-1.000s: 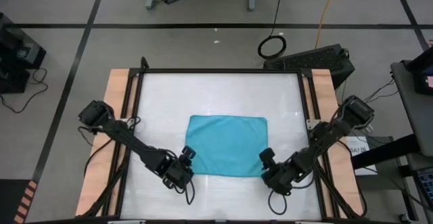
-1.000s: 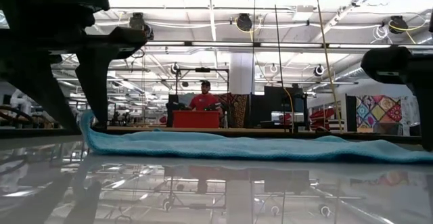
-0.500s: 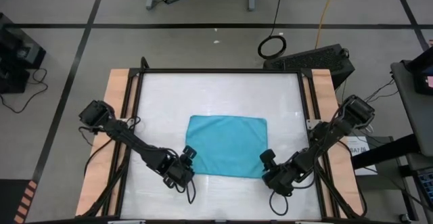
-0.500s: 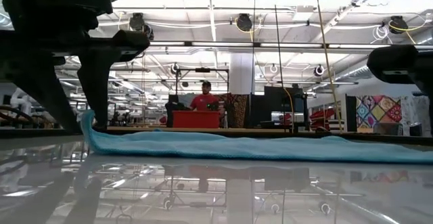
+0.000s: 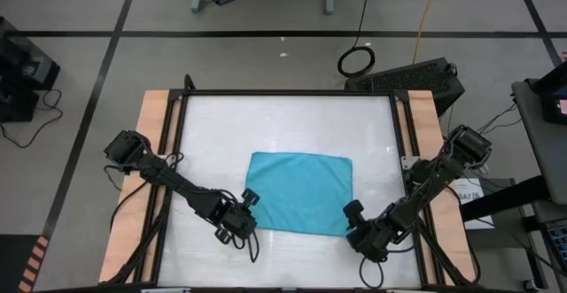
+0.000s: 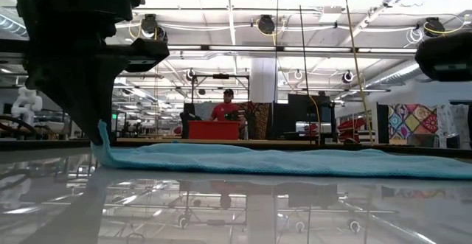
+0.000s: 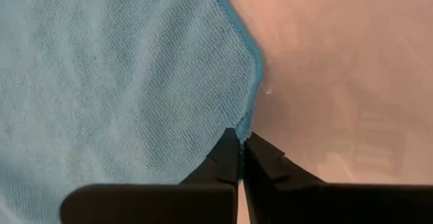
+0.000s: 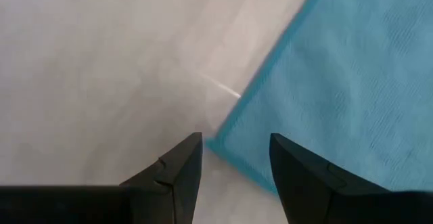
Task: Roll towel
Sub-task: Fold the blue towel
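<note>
Small turquoise-blue towel (image 5: 299, 193), plain, soft-napped, with a stitched hem. Spread flat in a single layer on the glossy white tabletop, roughly rectangular, unrolled. Near-left corner pinched between the closed fingers of the left gripper (image 7: 240, 158) and lifted slightly off the surface, standing up as a short peak in the low view (image 6: 103, 137). Rest of the cloth lying low with faint ripples. Near-right corner flat, just ahead of the spread fingers of the right gripper (image 8: 233, 160), not touching them.
</note>
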Available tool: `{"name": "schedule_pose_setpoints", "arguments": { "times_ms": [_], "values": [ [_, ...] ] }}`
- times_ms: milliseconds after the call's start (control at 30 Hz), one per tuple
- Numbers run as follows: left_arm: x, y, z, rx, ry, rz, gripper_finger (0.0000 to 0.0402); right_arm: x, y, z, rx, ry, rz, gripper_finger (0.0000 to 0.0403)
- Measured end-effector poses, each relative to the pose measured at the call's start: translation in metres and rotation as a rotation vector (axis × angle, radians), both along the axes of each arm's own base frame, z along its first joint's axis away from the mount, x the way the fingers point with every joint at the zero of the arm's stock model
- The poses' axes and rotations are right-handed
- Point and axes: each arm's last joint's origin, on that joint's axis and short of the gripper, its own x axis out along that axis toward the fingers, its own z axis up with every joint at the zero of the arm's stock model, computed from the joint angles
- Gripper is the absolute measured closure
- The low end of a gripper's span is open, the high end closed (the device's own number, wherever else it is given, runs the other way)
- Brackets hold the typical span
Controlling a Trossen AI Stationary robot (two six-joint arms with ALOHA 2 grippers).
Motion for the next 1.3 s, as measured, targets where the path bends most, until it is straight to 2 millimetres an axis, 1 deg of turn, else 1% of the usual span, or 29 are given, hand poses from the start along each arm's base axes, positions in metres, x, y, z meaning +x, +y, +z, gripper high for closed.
{"name": "schedule_pose_setpoints", "arguments": {
  "times_ms": [133, 400, 467, 567, 700, 833, 933, 1067, 1100, 1300],
  "values": [
    [0.001, 0.000, 0.000, -0.006, -0.010, 0.002, 0.0397, 0.002, 0.003, 0.005, 0.008, -0.009, 0.001, 0.0239],
    [0.002, -0.001, 0.001, -0.020, -0.022, 0.018, 0.0400, -0.002, 0.009, 0.004, 0.013, -0.013, 0.023, 0.0239],
    [0.002, -0.001, 0.001, -0.019, -0.020, 0.020, 0.0400, 0.000, 0.010, 0.002, 0.012, -0.018, 0.022, 0.0239],
    [0.002, 0.000, 0.001, -0.019, -0.019, 0.020, 0.0400, 0.001, 0.011, -0.007, -0.025, -0.008, 0.017, 0.0247],
    [0.002, 0.000, 0.001, -0.020, -0.016, 0.027, 0.0401, 0.003, 0.014, -0.019, -0.061, 0.010, 0.026, 0.0268],
    [0.001, 0.000, 0.001, -0.019, -0.010, 0.032, 0.0401, 0.002, 0.012, -0.023, -0.103, 0.019, -0.007, 0.0300],
    [0.001, 0.000, 0.000, -0.025, -0.009, 0.051, 0.0401, 0.000, 0.010, -0.022, -0.119, 0.018, -0.055, 0.0334],
    [0.000, -0.001, 0.000, -0.025, -0.013, 0.071, 0.0401, -0.002, 0.008, -0.023, -0.126, 0.022, -0.099, 0.0389],
    [0.000, -0.001, 0.000, -0.022, -0.015, 0.077, 0.0401, -0.002, 0.008, -0.023, -0.129, 0.020, -0.112, 0.0396],
    [-0.003, -0.004, 0.000, 0.011, -0.037, 0.135, 0.0401, -0.004, 0.005, -0.022, -0.131, 0.001, -0.225, 0.0401]
  ]
}}
